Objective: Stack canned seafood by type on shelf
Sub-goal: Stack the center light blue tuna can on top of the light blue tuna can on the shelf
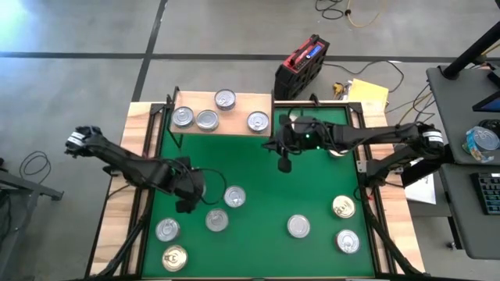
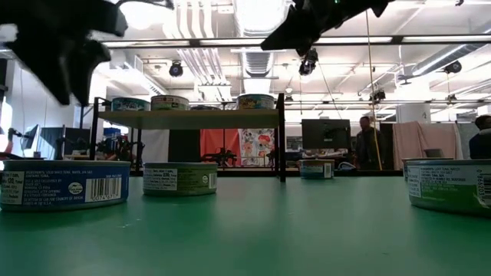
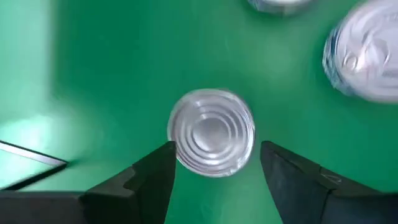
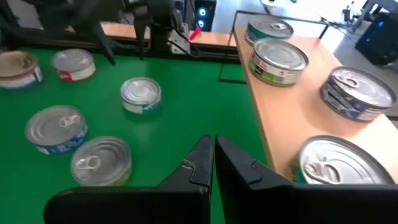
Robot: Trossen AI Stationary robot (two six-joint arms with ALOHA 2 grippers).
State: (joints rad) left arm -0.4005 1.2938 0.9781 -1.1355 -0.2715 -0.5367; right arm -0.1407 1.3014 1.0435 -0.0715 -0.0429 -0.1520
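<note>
Four tins are sitting on the shelf [image 1: 234, 100], none stacked, while nine are waiting on the green mat [image 1: 266, 187]. We are hovering our left gripper [image 3: 214, 168] with fingers wide over a plain ridged-top tin [image 3: 211, 132], not yet gripping. Our right gripper [image 1: 284, 164], fingers pressed together and empty, is hanging beside the shelf.

Bright metal tins, matt green mat, pale wood shelf.

The tin [image 3: 211, 132] ahead of my left fingers [image 3: 146, 180] has a shiny, ribbed silver metal top. The mat [image 1: 312, 187] looks smooth and matt; the shelf [image 4: 292, 106] is light, unvarnished-looking wood. My fingers are dull black plastic.
</note>
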